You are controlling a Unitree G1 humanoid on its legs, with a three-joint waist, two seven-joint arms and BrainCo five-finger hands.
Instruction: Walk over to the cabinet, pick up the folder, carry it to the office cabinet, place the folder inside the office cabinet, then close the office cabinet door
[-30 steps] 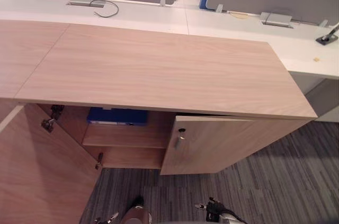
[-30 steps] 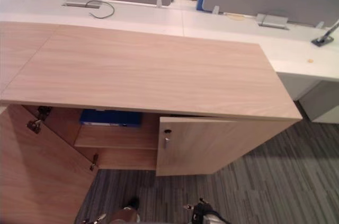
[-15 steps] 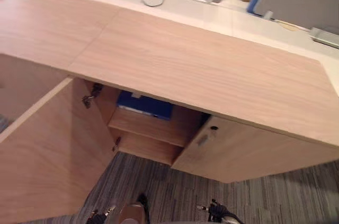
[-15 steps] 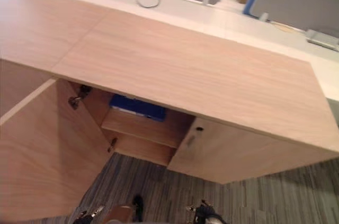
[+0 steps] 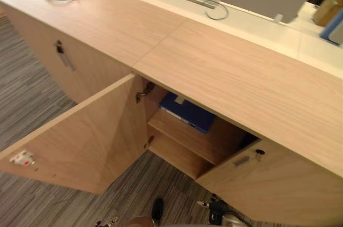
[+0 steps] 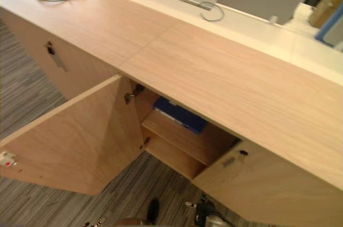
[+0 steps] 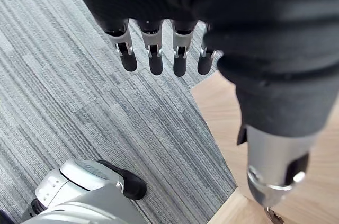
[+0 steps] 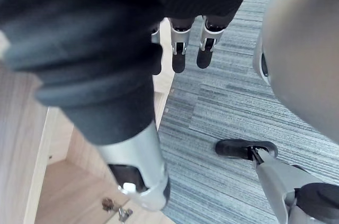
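Grey striped carpet (image 5: 32,93) runs under a long wooden office cabinet (image 5: 241,71) backed by a white desk (image 5: 257,26). The cabinet's open bay holds the blue folder (image 5: 187,112), lying flat on the upper shelf (image 5: 185,138); the space below shows bare wood where I can see it. I judge that only the doors remain. The left door (image 5: 91,141) stands swung wide, and the right door (image 5: 278,184) is ajar with a key (image 5: 259,153) in its lock. My left robot hand (image 7: 155,57) hangs empty, fingers straight, beside a wood panel's corner. My right robot hand (image 8: 179,57) hangs the same way above carpet. Pushing close to the hinge could let my fingers slide off. A hard shove could bounce the door back, and the two doors could clash at the middle.
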